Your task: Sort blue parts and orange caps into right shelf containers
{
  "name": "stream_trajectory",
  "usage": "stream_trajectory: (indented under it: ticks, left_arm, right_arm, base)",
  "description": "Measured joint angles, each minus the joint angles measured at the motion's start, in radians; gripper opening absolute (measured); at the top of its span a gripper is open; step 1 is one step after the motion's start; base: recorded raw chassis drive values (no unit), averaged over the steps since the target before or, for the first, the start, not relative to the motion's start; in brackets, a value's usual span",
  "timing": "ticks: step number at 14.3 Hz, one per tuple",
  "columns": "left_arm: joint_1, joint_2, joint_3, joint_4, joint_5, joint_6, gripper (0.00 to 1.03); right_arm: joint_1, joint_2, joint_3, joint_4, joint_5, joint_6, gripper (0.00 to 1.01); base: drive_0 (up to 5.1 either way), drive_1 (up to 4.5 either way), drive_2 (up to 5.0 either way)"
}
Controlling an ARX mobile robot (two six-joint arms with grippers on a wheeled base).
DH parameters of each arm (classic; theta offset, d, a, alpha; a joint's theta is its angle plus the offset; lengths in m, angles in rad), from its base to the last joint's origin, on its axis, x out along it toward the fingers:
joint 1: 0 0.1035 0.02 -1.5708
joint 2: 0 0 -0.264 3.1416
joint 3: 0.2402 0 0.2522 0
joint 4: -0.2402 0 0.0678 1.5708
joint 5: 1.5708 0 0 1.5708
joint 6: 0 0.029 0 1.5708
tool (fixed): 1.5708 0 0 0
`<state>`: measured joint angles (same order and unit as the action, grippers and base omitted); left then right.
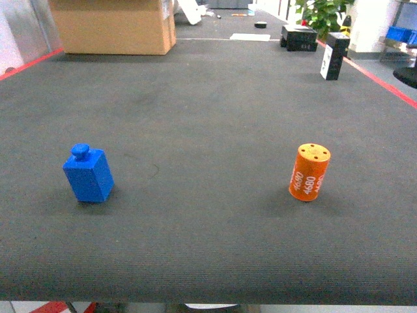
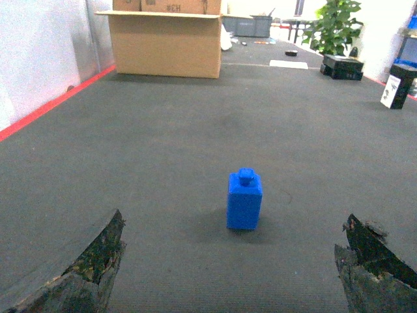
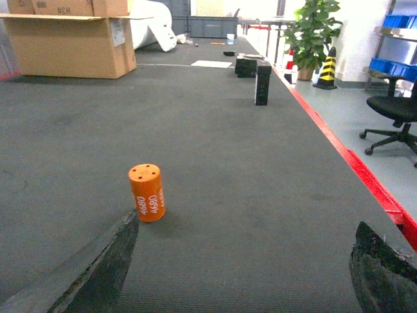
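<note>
Our left gripper is wide open, and the blue block stands upright just ahead, between its fingers.

Dark mat: blue part, orange cylinder

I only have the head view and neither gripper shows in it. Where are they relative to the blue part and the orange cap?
Observer: In the left wrist view the left gripper is open, its fingers wide apart, with the blue part standing upright ahead between them, untouched.
Operator: And the right side?
Observer: The right gripper is also open. The orange cap stands off-centre, just beyond its left finger, not between the two.
Operator: Any containers nearby?
Observer: The right wrist view shows blue bins on a shelf far right, past the table's red edge, behind an office chair.
</note>
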<state>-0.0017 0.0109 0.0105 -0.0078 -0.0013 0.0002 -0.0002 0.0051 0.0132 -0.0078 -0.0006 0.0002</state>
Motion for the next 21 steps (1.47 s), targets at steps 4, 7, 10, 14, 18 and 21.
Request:
stream_trajectory:
  ticks: [4,7,10,14,18,21]
  left_arm:
    - [0.0,0.0,0.0,0.004,0.001,0.0,0.98]
    - [0.0,0.0,0.0,0.004,0.001,0.0,0.98]
    - [0.0,0.0,0.0,0.004,0.001,0.0,0.98]
    - [0.0,0.0,0.0,0.004,0.001,0.0,0.98]
    - [0.0,0.0,0.0,0.004,0.001,0.0,0.98]
    - [0.0,0.0,0.0,0.004,0.001,0.0,0.98]
  right_arm:
    - [0.0,0.0,0.0,0.003,0.0,0.0,0.98]
    - [0.0,0.0,0.0,0.003,0.0,0.0,0.98]
    - [0.0,0.0,0.0,0.003,0.0,0.0,0.98]
    - [0.0,0.0,0.0,0.003,0.0,0.0,0.98]
    - [0.0,0.0,0.0,0.003,0.0,0.0,0.98]
    - [0.0,0.0,0.0,0.003,0.0,0.0,0.98]
  base:
    - [0.0,0.0,0.0]
    - [0.0,0.0,0.0]
    - [0.0,0.0,0.0]
    - [0.0,0.0,0.0]
    - [0.0,0.0,0.0]
    - [0.0,0.0,0.0]
